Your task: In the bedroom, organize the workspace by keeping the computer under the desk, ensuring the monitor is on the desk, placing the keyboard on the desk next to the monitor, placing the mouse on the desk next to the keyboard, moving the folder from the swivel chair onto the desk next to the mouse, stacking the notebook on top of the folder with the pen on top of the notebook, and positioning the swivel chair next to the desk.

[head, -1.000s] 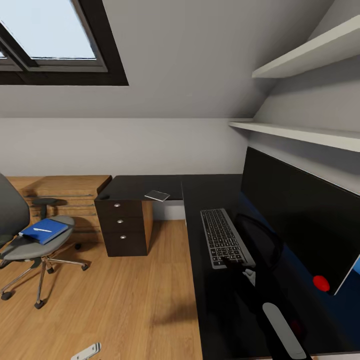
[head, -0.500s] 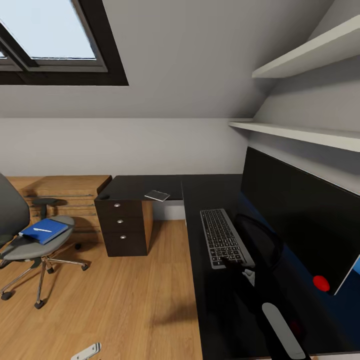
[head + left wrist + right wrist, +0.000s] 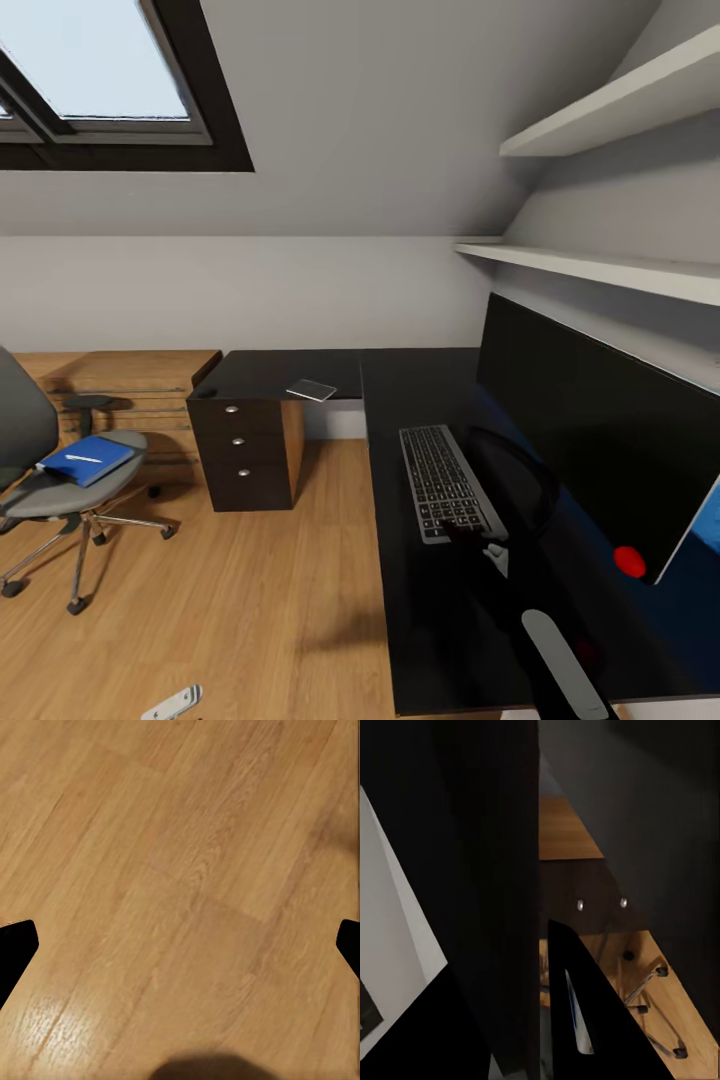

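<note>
The black desk point(image 3: 400, 375) bears the wide monitor point(image 3: 580, 420) and, in front of it, the keyboard point(image 3: 445, 482). A small flat notebook point(image 3: 312, 390) lies on the desk's far wing, and a small dark lump point(image 3: 207, 393) at that wing's left corner may be the mouse. At the left stands the swivel chair point(image 3: 40, 500); the blue folder point(image 3: 85, 460) lies on its seat with the white pen point(image 3: 80, 458) on top. My right gripper point(image 3: 470, 532) holds the keyboard's near end. My left gripper point(image 3: 180, 952) hangs open above bare floor. The computer is out of view.
A black drawer unit point(image 3: 248, 455) with silver knobs stands under the desk's far wing. Low wooden shelving point(image 3: 130, 385) runs along the back wall behind the chair. Two white shelves point(image 3: 600, 265) hang above the monitor. Wood floor point(image 3: 260, 600) lies between chair and desk.
The whole picture has slid slightly left, so the camera has turned a little. The keyboard and my right gripper have moved slightly nearer.
</note>
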`<state>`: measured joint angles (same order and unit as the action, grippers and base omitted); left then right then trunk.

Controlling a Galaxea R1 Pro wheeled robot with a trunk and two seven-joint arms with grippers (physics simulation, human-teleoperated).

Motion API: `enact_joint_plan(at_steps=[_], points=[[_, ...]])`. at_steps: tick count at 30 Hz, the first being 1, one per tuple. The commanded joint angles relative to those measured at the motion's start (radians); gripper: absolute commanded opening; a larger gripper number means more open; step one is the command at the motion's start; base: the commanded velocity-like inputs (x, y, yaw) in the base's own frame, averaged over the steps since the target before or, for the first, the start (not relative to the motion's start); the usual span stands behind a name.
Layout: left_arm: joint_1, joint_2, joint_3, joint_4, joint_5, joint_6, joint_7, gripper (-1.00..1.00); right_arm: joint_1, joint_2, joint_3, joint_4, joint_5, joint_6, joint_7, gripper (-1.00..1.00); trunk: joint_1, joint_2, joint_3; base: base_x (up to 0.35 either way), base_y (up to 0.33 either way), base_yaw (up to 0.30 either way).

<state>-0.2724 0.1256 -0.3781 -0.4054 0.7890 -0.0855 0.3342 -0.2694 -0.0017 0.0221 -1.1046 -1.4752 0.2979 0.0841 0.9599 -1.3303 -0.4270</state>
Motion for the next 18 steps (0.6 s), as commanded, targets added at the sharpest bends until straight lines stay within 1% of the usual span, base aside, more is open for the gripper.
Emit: enact_joint_plan(at_steps=[1, 4, 10, 15, 18], points=[[-0.001, 0.001, -0.008, -0.001, 0.011, -0.005, 0.006, 1.00, -0.001, 0.000, 0.000, 0.001, -0.007, 0.003, 0.004, -1.00, 0.000, -0.001, -0.001, 0.000, -0.230, 0.000], [-0.001, 0.002, -0.008, -0.001, 0.012, -0.005, 0.006, 1.00, -0.001, 0.000, 0.000, 0.001, -0.007, 0.003, 0.003, -1.00, 0.000, -0.001, -0.001, 0.000, -0.108, 0.000], [-0.001, 0.002, -0.007, -0.001, 0.012, -0.005, 0.006, 1.00, -0.001, -0.001, -0.001, 0.002, -0.007, 0.003, 0.003, -1.00, 0.000, -0.001, -0.001, 0.000, -0.023, 0.000], [-0.001, 0.003, -0.006, 0.000, 0.012, -0.005, 0.006, 1.00, -0.001, -0.001, -0.001, 0.002, -0.007, 0.003, 0.003, -1.00, 0.000, -0.001, -0.001, 0.139, -0.051, 0.000], [-0.001, 0.003, -0.006, 0.000, 0.012, -0.005, 0.006, 1.00, -0.001, -0.001, -0.001, 0.002, -0.007, 0.003, 0.003, -1.00, 0.000, -0.001, -0.001, 0.063, -0.010, 0.000]])
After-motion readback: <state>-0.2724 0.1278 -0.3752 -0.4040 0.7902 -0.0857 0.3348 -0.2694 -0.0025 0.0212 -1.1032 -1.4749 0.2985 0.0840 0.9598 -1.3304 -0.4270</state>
